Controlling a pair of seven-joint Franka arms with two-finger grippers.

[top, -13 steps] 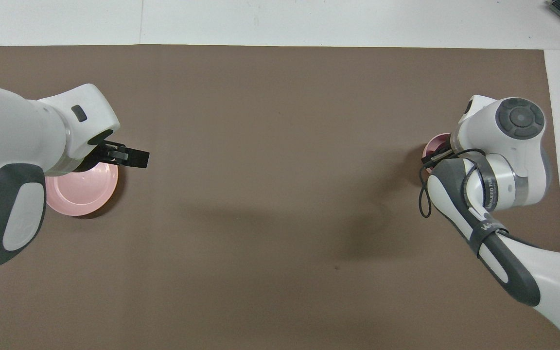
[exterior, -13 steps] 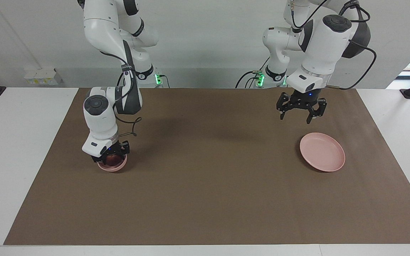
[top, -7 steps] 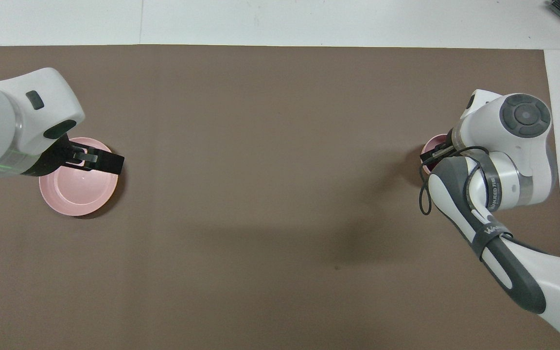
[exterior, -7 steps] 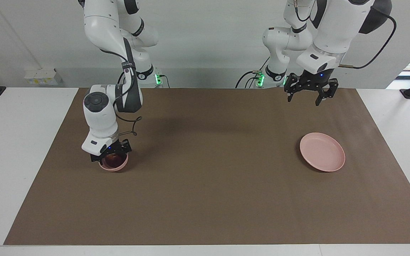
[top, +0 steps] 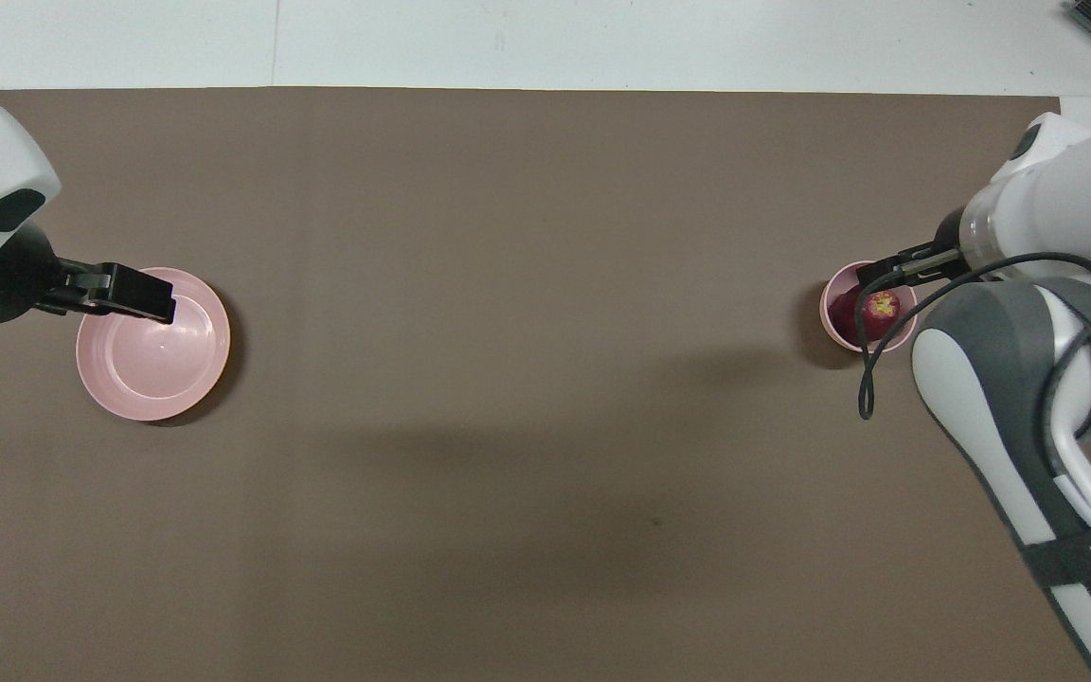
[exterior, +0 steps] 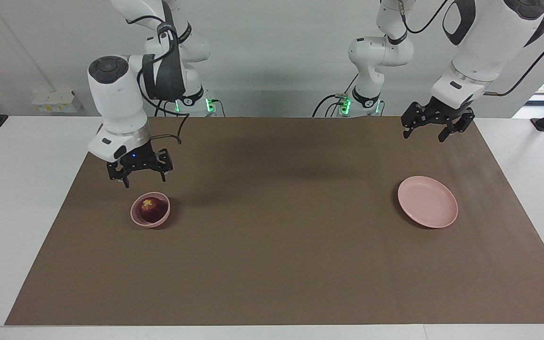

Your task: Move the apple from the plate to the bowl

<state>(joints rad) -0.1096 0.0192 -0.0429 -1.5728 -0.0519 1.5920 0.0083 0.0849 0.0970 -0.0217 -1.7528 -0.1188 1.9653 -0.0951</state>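
Only one bit of lettering visible: pale grey letters on the dark grey band (top: 1090, 559) wrapped around the white right arm, lower right of the overhead view, beginning "WA" and cut off at the frame's edge, too partial to read as a word. Nothing else legible anywhere in either view.

A robotics lab: two white robot arms (exterior: 121, 99) are mounted at the 12 o'clock edge of a white surface (exterior: 26, 189) covered by a brown mat (exterior: 281, 245), against a bare pale wall (exterior: 272, 47) with cables (exterior: 328, 101) and green status lights (exterior: 210, 104).
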